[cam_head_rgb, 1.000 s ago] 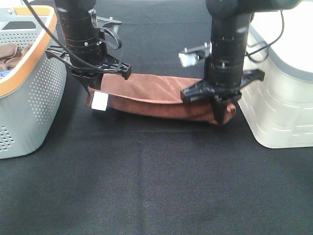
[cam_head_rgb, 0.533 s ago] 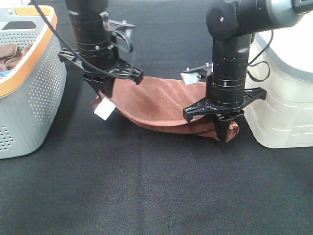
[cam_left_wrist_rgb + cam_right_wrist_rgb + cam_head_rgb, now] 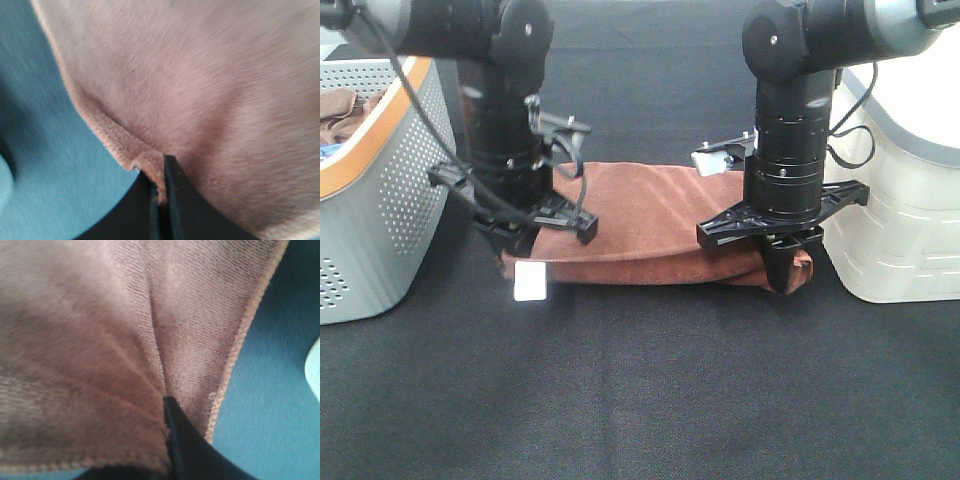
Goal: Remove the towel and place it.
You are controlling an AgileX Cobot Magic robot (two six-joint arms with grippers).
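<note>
Two arms, black, built of stacked cylindrical segments with ribbed rings at the joints; upper housings glossy. Left arm (image 3: 505,120): thin black cable looping down the side, small black bracket with screw heads near the wrist. Right arm (image 3: 790,110): round cap with one pale screw on the upper joint, silver-grey metal block jutting from the wrist, black cable behind. Flat black crossbar below each wrist. Left gripper (image 3: 520,240), right gripper (image 3: 778,268): matte black, wedge-shaped fingers (image 3: 172,200) tapering to a thin edge.
</note>
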